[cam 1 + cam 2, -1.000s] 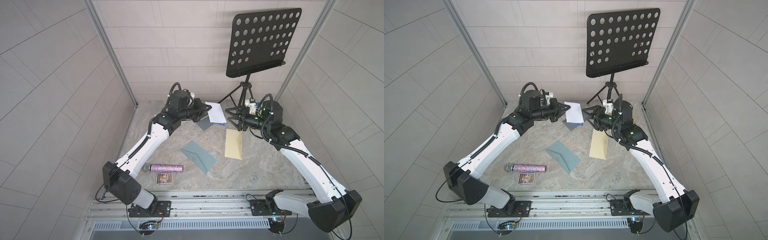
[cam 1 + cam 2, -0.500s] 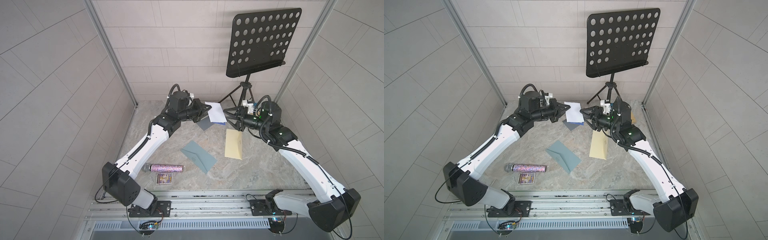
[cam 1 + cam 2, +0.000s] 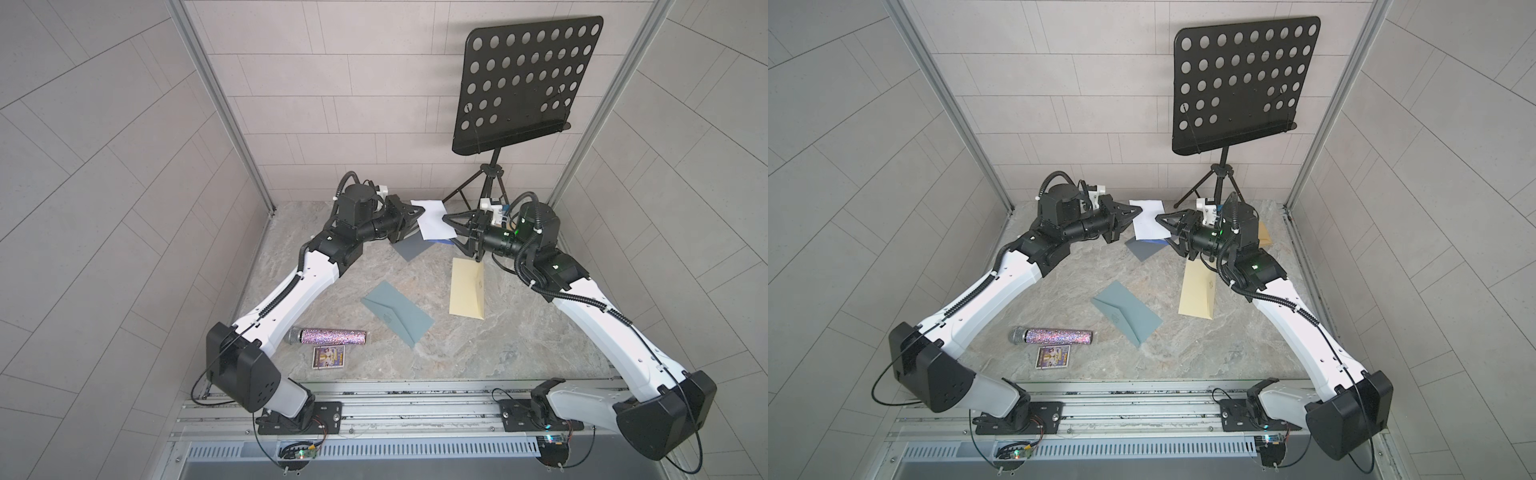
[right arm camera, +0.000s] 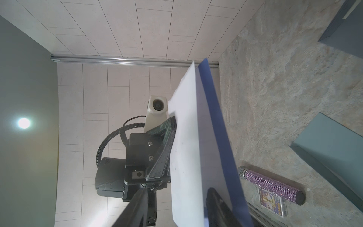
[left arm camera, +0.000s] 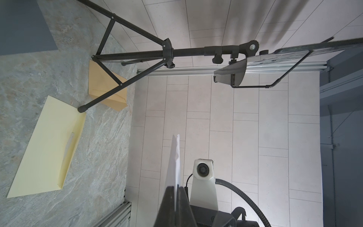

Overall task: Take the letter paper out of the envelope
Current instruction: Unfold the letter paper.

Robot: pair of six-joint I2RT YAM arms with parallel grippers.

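- The letter paper [image 3: 432, 219] hung in the air over the back of the tabletop [image 3: 478, 353], roughly level and face up, between the two grippers.
- Its long axis ran from the back wall toward the front, with the near end slanting a little to the robot's right.
- The blue envelope [image 3: 441, 240] sat just beneath it and showed only as a thin strip along the near edge. In the right wrist view the blue envelope [image 4: 216, 127] ran alongside the white letter paper [image 4: 186, 147], on the tabletop side.
- The left gripper [image 3: 419, 212] had its jaws clenched on the paper's left edge. Its wrist view showed the letter paper [image 5: 174, 161] edge-on, running straight out from the jaws.
- The right gripper [image 3: 451, 228] stood at the opposite edge with its jaws parted, one on either face of paper and envelope. A gap showed between one jaw and the paper.
- A dark grey envelope [image 3: 409, 248] lay flat on the tabletop below.
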